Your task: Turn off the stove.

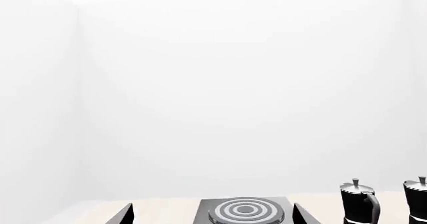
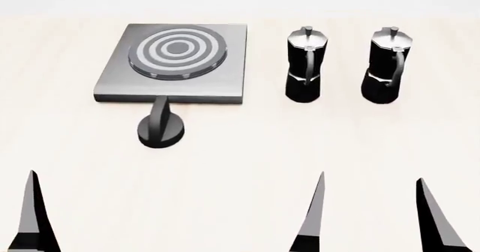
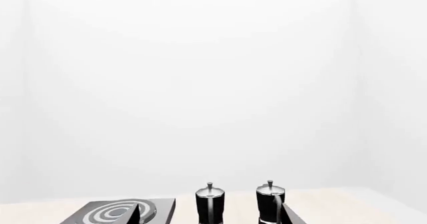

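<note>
Nearest the robot in the head view, the right gripper (image 2: 371, 212) shows both black fingers standing well apart with bare tabletop between them, so its jaws are released and hold nothing. The left gripper (image 2: 34, 218) shows only one finger at the view's edge there; in the left wrist view two finger tips sit wide apart on either side of the burner, so its jaws read as released too, and empty.

Farther out, at about eleven o'clock from the robot, the round black knob (image 2: 161, 127) sits on the pale table (image 2: 248, 162), its raised ridge pointing roughly toward twelve o'clock and its far end just touching the near edge of the stove (image 2: 225, 66). The stove slab lies flat beyond it, with the ringed burner (image 2: 177, 50) in its middle. At about one o'clock, two moka pots (image 2: 305, 66) stand upright side by side, apart from the stove.

Judging by this, the task is at its very start: neither arm is near the knob. The next move calls for the left arm, the closer one, to reach forward and down, straddle the ridge with its fingers, close on it and twist. The pots are well clear of that path.
</note>
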